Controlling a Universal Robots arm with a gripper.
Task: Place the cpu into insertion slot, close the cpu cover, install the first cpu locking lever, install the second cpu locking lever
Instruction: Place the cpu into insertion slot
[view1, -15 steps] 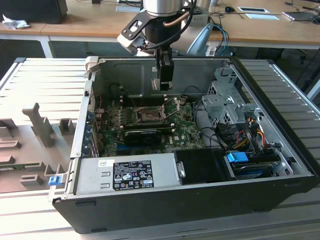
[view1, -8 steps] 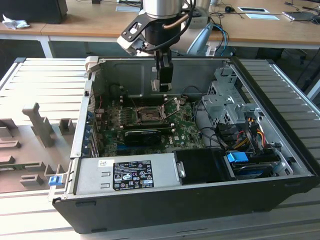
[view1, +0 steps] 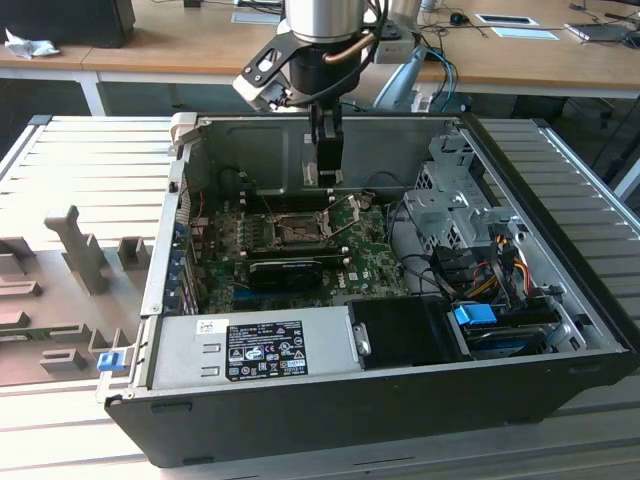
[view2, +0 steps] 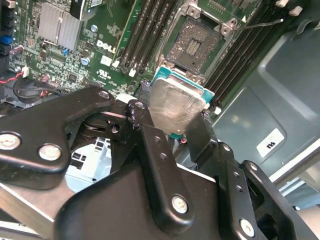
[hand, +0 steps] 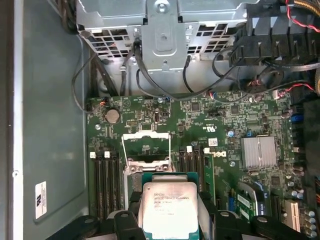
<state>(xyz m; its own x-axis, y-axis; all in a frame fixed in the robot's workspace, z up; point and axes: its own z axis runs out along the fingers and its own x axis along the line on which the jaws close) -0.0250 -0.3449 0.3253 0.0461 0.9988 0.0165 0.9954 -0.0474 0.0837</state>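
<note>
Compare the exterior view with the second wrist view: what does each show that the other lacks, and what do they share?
Exterior view: the whole open computer case on a grey slatted table, with the labelled power supply on the side nearest the camera.
Second wrist view: the cpu, silver top facing the camera, clamped in the pincer, and the bare contact grid of the insertion slot.
Both: the pincer close to the open insertion slot on the green motherboard.
</note>
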